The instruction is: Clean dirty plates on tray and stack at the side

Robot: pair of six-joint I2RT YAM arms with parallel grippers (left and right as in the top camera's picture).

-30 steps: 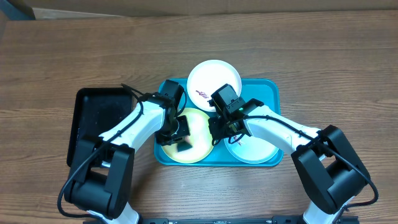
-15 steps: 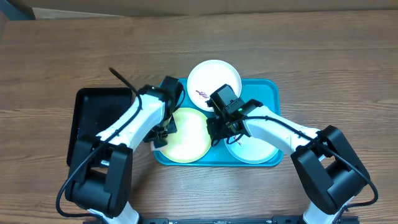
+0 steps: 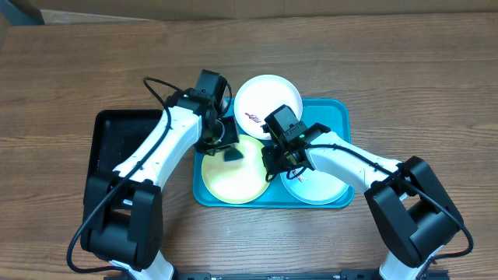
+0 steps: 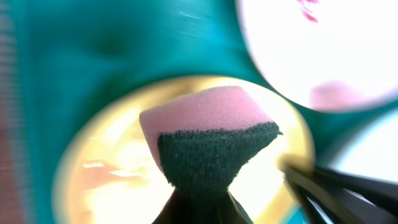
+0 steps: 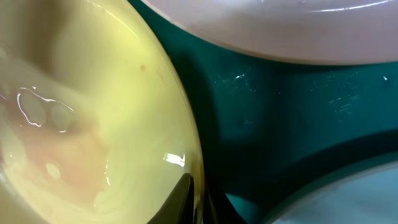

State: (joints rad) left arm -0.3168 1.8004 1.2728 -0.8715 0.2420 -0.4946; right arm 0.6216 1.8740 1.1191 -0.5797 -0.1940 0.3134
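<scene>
Could lose the yellow-green plate (image 3: 226, 183) under hard scrubbing: right claw (image 5: 199, 200) pinching only its rim, left claw (image 4: 199, 205) clamping sponge (image 4: 211, 134).

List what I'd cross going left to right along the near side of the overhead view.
black tray → yellow-green plate → pale mint plate. White plate omitted: it overlaps both plates' span.

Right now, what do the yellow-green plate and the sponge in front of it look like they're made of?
The yellow-green plate looks like hard, glossy plastic: sharp light reflections sit on a smooth surface. The sponge looks like soft pink foam backed by a dark green, coarse, fibrous scouring layer, matte throughout; probably an ordinary kitchen scrub sponge.
</scene>
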